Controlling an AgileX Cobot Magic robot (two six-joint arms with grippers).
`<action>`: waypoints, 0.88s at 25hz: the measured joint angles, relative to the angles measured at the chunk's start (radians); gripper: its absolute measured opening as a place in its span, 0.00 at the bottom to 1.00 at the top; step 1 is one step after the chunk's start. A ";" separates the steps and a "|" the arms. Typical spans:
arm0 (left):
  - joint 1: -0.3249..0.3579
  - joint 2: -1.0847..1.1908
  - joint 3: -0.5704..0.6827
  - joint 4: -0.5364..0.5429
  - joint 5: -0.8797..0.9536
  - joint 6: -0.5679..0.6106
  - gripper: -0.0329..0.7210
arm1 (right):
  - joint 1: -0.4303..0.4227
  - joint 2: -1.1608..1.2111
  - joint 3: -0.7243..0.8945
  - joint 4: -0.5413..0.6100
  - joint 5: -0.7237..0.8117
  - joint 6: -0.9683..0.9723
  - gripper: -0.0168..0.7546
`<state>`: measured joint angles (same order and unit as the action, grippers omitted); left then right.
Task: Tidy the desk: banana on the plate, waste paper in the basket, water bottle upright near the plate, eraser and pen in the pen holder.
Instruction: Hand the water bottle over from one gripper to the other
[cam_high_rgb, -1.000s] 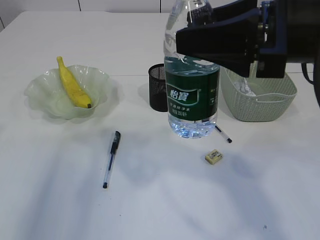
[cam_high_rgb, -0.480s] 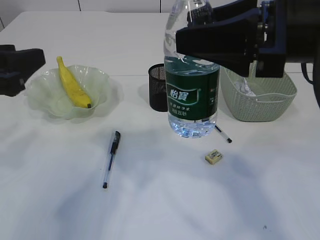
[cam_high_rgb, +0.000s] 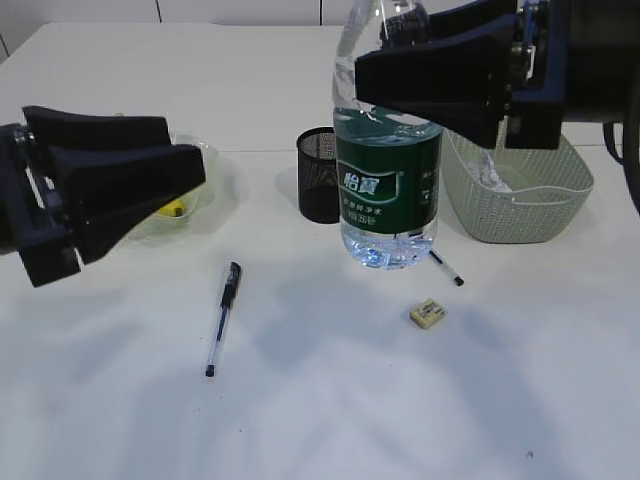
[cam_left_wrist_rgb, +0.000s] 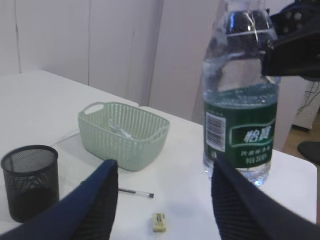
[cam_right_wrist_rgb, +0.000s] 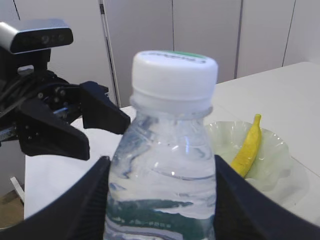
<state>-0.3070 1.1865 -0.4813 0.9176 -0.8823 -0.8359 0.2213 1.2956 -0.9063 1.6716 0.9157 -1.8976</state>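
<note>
Water bottle (cam_high_rgb: 386, 140): clear glossy plastic with a smooth white cap and a shiny green printed label; plate (cam_right_wrist_rgb: 272, 162), lower right of the right wrist view, translucent pale green and glossy. Pen holder (cam_high_rgb: 318, 175), frame centre: matt black wire mesh; basket (cam_high_rgb: 520, 195), right: pale green woven-pattern plastic, matt. Worktop (cam_high_rgb: 330, 400) smooth matt white; both pincers' fingers (cam_high_rgb: 120, 180) matt black plastic.

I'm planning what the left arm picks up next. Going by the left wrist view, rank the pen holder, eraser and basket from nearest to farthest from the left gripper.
1. Pen holder: nearest, low on the left, beside the left gripper.
2. Eraser: slightly farther, between the fingers.
3. Basket: farthest, behind the pen lying on the table.
</note>
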 joint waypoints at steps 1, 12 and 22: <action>0.000 0.011 0.000 0.022 -0.010 -0.011 0.59 | 0.000 0.000 0.000 0.000 0.000 0.000 0.55; -0.002 0.074 0.000 0.054 -0.180 -0.028 0.74 | 0.000 0.000 0.000 0.000 0.019 0.000 0.55; -0.006 0.176 -0.005 0.054 -0.271 -0.071 0.88 | 0.000 0.000 0.000 0.000 0.078 0.000 0.55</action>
<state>-0.3134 1.3624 -0.4861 0.9718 -1.1529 -0.9064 0.2213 1.2956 -0.9063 1.6716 0.9938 -1.8976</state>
